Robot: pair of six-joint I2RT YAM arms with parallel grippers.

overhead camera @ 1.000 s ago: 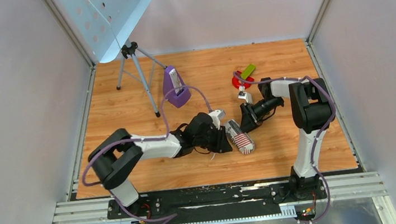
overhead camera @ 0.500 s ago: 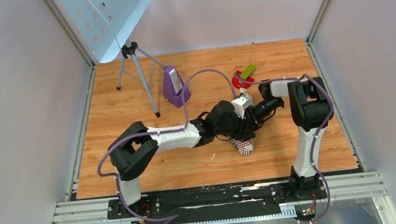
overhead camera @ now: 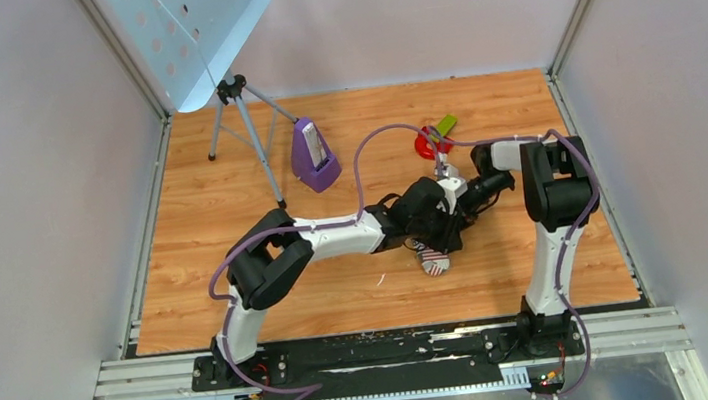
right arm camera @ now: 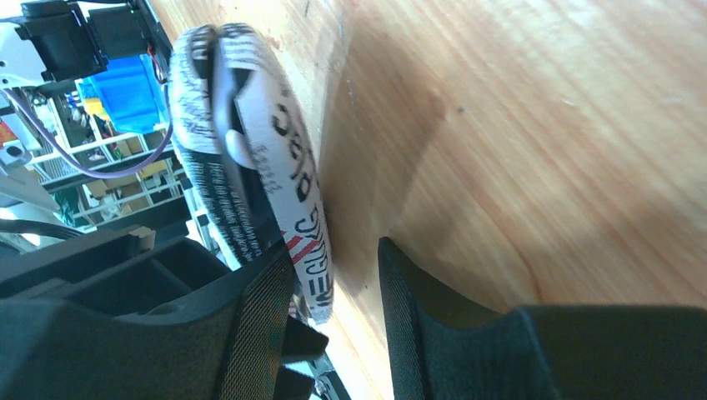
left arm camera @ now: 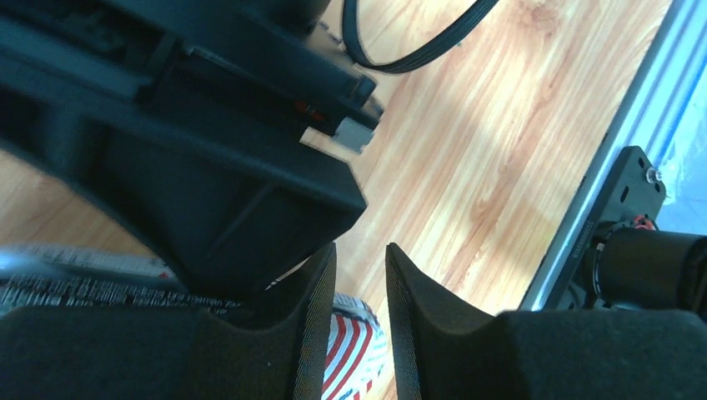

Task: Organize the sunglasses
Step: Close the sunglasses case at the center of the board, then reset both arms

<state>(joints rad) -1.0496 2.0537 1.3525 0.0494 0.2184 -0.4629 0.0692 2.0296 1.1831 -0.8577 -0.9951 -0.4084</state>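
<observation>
The sunglasses show partly inside the open case. The flag-printed case [overhead camera: 434, 262] lies on the wooden table, its far end under both grippers. My left gripper [left arm camera: 360, 250] hangs right over the case, jaws a narrow gap apart, with the red-striped end [left arm camera: 357, 346] showing below them and nothing between them. The black body of the right gripper [left arm camera: 208, 167] fills its upper left view. My right gripper [right arm camera: 333, 246] is low at the table, open. The case's printed flap [right arm camera: 275, 158] stands by its left finger [right arm camera: 258, 325], not clamped.
A purple metronome [overhead camera: 313, 154] and a tripod music stand [overhead camera: 239, 123] stand at the back left. A red and green object [overhead camera: 433, 136] lies behind the right gripper. A small white scrap [overhead camera: 379, 280] lies left of the case. The metal rail [left arm camera: 600, 192] runs along the near edge.
My left arm has swung right and further out, from beside the case to over it, up against the right gripper. The right arm has barely moved. The case is more covered.
</observation>
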